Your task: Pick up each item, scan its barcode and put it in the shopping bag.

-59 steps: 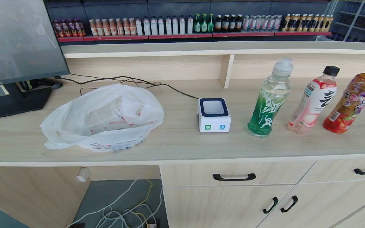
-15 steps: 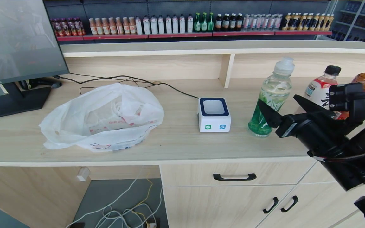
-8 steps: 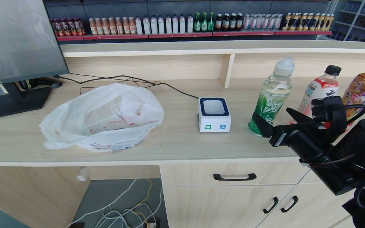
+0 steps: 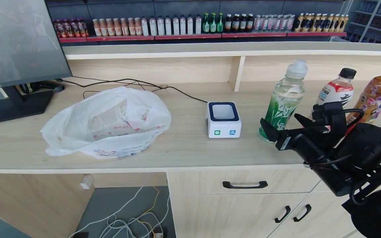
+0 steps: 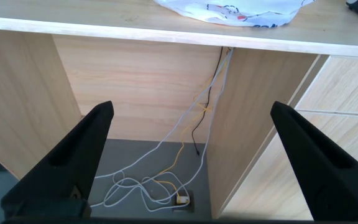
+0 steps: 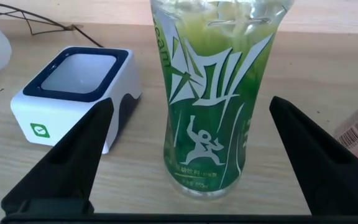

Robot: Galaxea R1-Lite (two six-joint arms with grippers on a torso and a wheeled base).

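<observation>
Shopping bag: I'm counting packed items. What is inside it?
Through the open mouth of the shopping bag only crumpled white plastic shows, with no bottle visible. Its folds hide the bottom.

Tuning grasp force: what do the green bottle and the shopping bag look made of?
Green bottle: likely clear glossy plastic; liquid shows through above a printed green label.
Shopping bag: thin white plastic film, semi-translucent, crumpled and slumped.
</observation>
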